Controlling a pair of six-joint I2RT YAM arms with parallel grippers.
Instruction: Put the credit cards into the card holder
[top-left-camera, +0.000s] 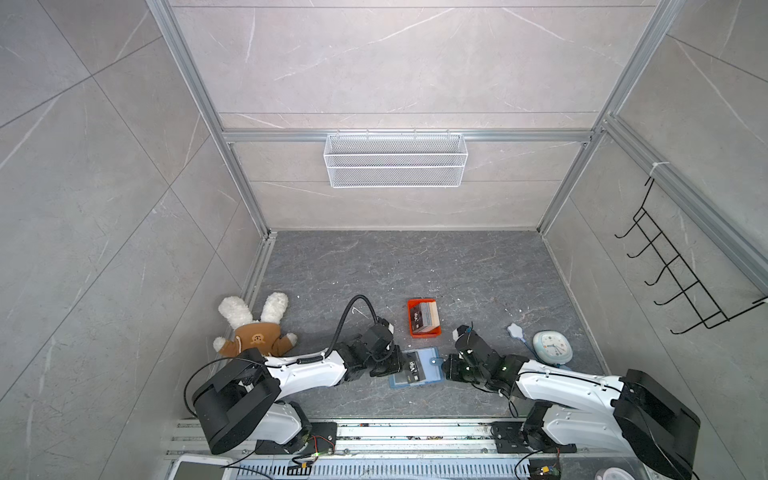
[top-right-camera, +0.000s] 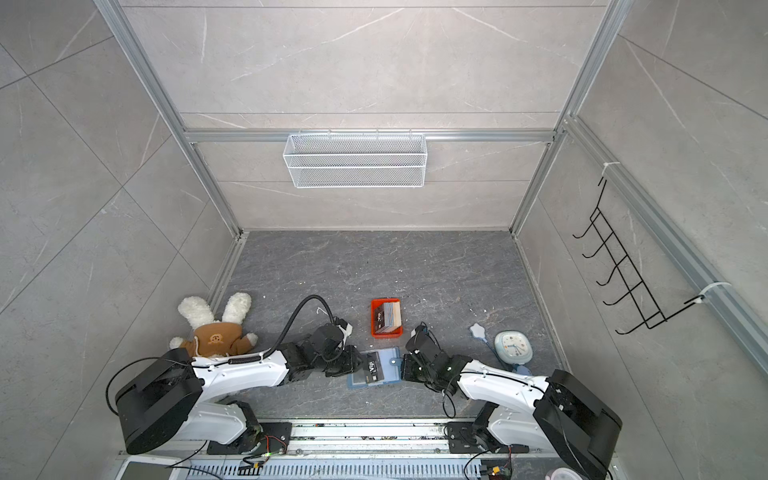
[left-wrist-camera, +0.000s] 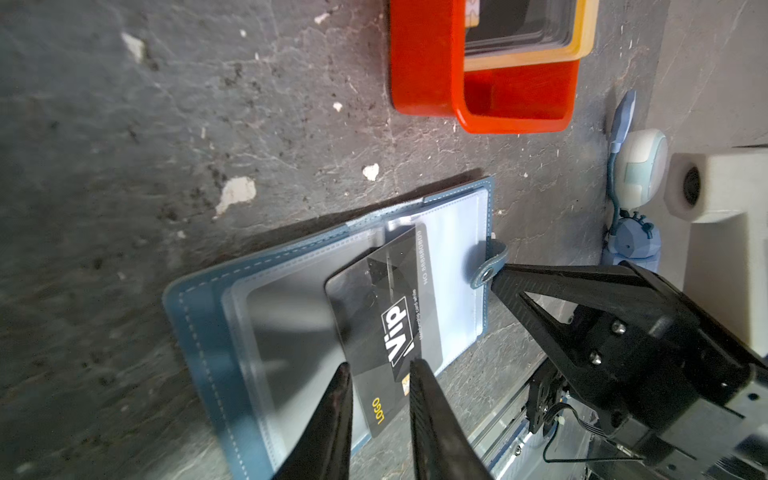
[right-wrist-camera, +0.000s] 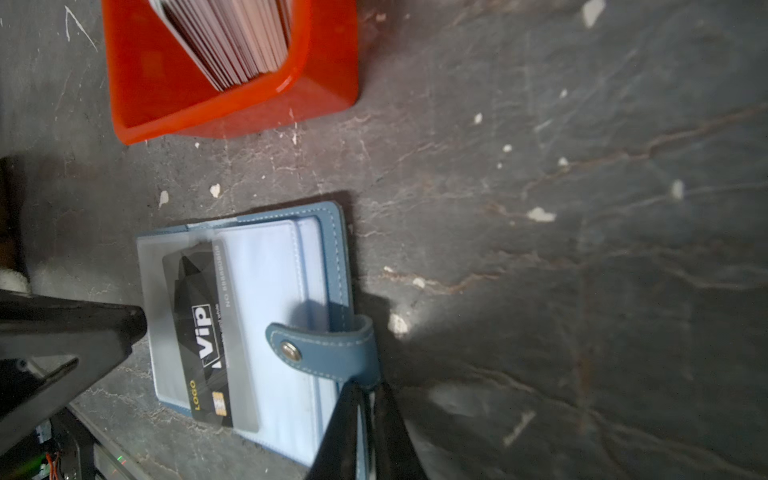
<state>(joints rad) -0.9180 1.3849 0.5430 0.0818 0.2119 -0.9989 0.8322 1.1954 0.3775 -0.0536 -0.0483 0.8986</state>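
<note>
Though unsure about any grip, spotted left tool (left-wrist-camera: 380, 368) narrow over black "ViP"/"LOGO" card (left-wrist-camera: 386, 299), right tool (right-wrist-camera: 368, 388) clamped onto snap tab (right-wrist-camera: 320, 349) of card holder (right-wrist-camera: 334, 257).

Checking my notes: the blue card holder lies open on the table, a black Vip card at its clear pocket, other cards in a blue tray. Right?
No: the tray holding the other cards is orange, not blue; the right wrist view shows it. The rest holds.
</note>
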